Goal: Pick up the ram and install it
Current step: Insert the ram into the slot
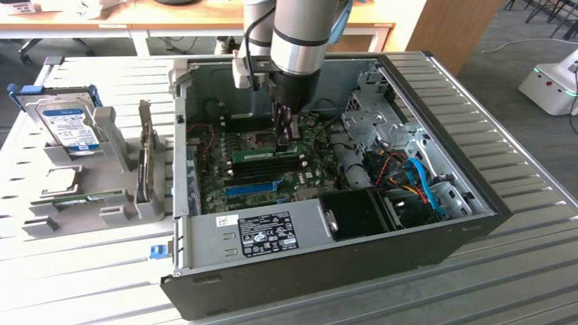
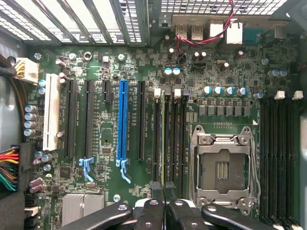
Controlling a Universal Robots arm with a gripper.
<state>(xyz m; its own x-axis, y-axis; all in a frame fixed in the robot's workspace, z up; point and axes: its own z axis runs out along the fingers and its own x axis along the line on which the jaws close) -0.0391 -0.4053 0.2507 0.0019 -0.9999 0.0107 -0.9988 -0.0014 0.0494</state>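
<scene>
Slim green circuit-board ram stick (image 1: 259, 154): stood edge-up among long black memory slots (image 2: 157, 134), apparently in one; end effector (image 2: 164, 189) clamped narrowly upon it.

Ram (image 2: 166, 139): edge-on, chips unseen, one end behind gripper (image 2: 164, 188). Arm (image 1: 302, 34): cut off by top edge.
</scene>
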